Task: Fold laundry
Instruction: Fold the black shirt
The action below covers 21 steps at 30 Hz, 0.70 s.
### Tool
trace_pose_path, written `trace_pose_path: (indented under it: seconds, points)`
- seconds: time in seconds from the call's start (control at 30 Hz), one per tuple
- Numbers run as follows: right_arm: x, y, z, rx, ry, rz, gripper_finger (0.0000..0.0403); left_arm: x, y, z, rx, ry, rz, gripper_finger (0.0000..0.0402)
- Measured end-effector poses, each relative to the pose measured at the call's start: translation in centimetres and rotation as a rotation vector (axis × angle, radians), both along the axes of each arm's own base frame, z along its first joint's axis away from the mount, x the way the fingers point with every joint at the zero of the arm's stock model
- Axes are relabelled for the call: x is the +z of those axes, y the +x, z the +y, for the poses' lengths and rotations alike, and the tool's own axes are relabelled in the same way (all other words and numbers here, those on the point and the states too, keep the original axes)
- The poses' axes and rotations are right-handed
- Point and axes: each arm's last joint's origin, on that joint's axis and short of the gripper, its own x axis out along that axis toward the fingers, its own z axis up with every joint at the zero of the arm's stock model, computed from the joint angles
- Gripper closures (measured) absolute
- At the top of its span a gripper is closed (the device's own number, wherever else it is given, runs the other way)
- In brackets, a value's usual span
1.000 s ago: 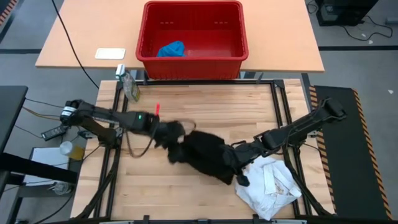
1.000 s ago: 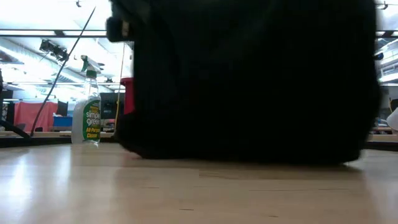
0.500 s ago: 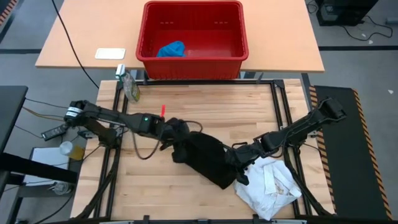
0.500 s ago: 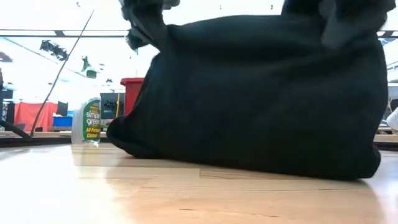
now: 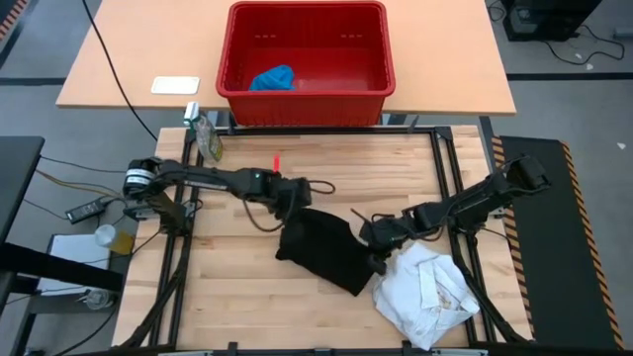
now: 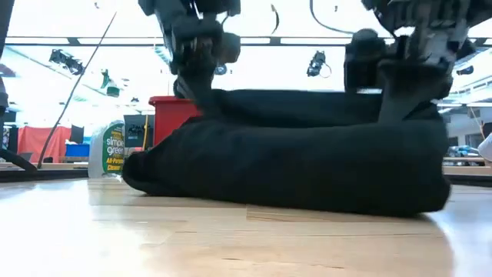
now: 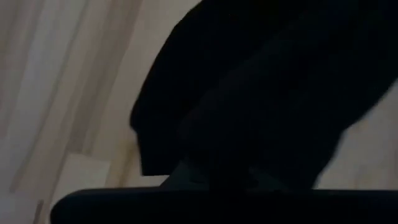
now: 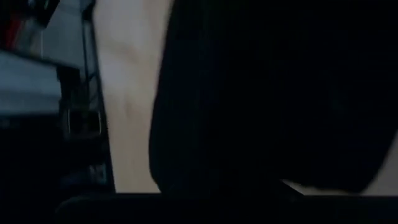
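Observation:
The large black garment (image 5: 321,249) lies as a low, thick bundle (image 6: 307,165) on the wooden table (image 5: 247,287). My left gripper (image 5: 294,205) is shut at the bundle's far left corner. My right gripper (image 5: 373,237) is shut at its right end. In both wrist views the black cloth (image 7: 261,93) (image 8: 267,93) fills much of the picture and hides the fingertips. A white garment (image 5: 427,292) lies crumpled at the table's near right corner. A bright blue one (image 5: 273,77) lies in the red basket (image 5: 307,99). My left gripper (image 6: 198,86) holds the black garment by its upper left corner (image 6: 206,98), coming from above and slanting down; the cloth hides the fingertips. The rest of the garment lies on the table. My right gripper (image 6: 393,104) holds the garment's upper right end (image 6: 384,115) from above, slanting down from the table's right. Whether it has one layer or several, I cannot tell. The top layer (image 6: 300,98) runs nearly level between the two holds.
A green-labelled spray bottle (image 5: 205,133) stands at the table's far left corner. The red basket sits on a second table beyond the far edge. Bare wood (image 5: 237,297) lies near and left of the bundle.
Both grippers have come down with the black garment. My left gripper has also gone toward the table's far edge, my right gripper a little toward the far edge. The garment, which hung tall below them, has sunk onto the table into a low bundle.

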Motion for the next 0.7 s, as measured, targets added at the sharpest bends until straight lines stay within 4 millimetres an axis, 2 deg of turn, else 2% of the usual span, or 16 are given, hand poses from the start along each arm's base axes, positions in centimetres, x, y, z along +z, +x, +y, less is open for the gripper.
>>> trace_pose_path:
  seconds: [0.17, 0.37, 0.57, 0.7]
  points:
    - [-0.3, 0.2, -1.8, -0.124, 0.13, 0.076, 0.039, -1.9, 0.2, 1.7, 0.042, -0.035, 0.105, 0.0396]
    - [-0.5, 0.5, -3.9, -0.28, 0.222, 0.135, 0.039, -3.9, 0.8, 2.0, 0.062, -0.063, 0.172, 0.0392]
    - [-1.4, 0.8, -5.3, -0.289, 0.232, 0.162, 0.039, -4.0, 0.8, 2.2, 0.114, -0.003, 0.176, 0.0385]
    - [-2.2, 1.3, -5.9, -0.28, 0.245, 0.192, 0.039, -3.7, 0.6, 2.5, 0.133, 0.008, 0.181, 0.0336]
